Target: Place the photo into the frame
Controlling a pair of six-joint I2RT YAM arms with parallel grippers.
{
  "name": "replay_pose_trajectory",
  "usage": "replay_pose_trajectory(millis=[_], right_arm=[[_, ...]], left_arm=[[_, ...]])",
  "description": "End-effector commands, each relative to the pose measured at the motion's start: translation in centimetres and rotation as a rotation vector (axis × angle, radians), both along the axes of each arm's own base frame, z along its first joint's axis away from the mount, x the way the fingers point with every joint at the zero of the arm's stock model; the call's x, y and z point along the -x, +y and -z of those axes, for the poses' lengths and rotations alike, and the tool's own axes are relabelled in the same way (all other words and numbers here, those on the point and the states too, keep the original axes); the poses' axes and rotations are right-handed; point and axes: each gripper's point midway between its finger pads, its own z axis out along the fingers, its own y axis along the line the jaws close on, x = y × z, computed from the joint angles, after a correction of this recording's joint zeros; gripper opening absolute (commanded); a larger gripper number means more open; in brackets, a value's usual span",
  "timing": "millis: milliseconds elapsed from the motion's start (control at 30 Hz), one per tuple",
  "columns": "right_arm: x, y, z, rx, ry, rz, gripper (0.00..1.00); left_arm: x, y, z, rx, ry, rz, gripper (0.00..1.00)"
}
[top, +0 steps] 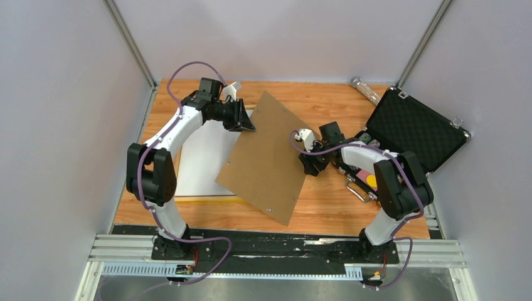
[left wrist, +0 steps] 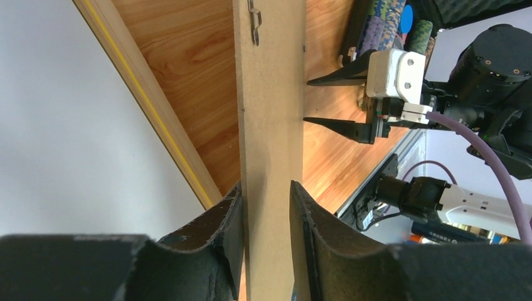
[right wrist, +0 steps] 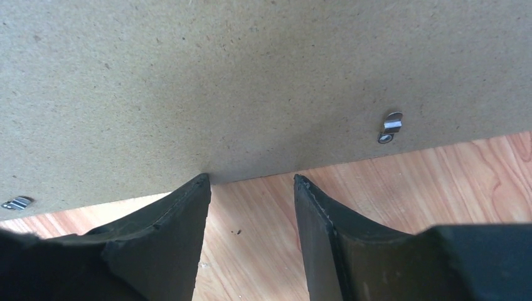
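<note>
The brown backing board point(top: 266, 157) with small clips point(right wrist: 389, 127) is held tilted above the table, its lower corner near the front edge. My left gripper point(top: 248, 122) is partly open around its upper left edge; the left wrist view shows the board point(left wrist: 273, 125) edge-on between the jaws point(left wrist: 266, 194). My right gripper point(top: 307, 164) is open at the board's right edge, its fingertips point(right wrist: 251, 180) just touching the edge and not around it. The yellow frame point(top: 201, 198) lies flat at the left with a white surface point(top: 204, 157) inside it. No sunset print shows.
An open black foam-lined case point(top: 417, 128) stands at the back right. A clear bottle point(top: 366, 89) lies by the back wall. Small items and a metal handle point(top: 357, 188) lie beside the right arm. Grey walls close in both sides.
</note>
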Motion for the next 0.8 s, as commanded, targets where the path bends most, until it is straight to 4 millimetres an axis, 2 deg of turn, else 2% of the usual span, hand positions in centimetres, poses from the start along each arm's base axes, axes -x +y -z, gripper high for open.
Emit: replay_pose_trajectory(millis=[0,133,267,467,567,667,767], right_arm=[[-0.2,0.4,1.9,0.013,-0.002,0.002,0.54],[-0.3,0.5,1.9,0.008,0.000,0.010,0.53],[-0.5,0.6,1.7,0.003,-0.004,0.017,0.53],[-0.5,0.6,1.7,0.002,-0.006,0.021,0.52],[-0.5,0.4,1.6,0.010,-0.012,0.024,0.52],[-0.8,0.3,0.9,0.006,-0.033,0.033,0.52],[-1.3,0.5,-0.8,-0.017,-0.066,0.049,0.52]], left_arm=[[1.4,-1.3,-2.6,0.079,-0.057,0.067,0.39],[2.0,-1.9,-2.6,0.106,-0.045,0.088,0.39],[2.6,-2.5,-2.9,0.123,-0.047,0.114,0.34],[3.0,-3.0,-3.2,0.134,-0.049,0.128,0.19],[3.0,-2.9,-3.5,0.133,-0.058,0.126,0.03],[3.1,-2.8,-3.8,0.129,-0.066,0.120,0.00],[3.1,-2.5,-4.1,0.120,-0.081,0.105,0.00]])
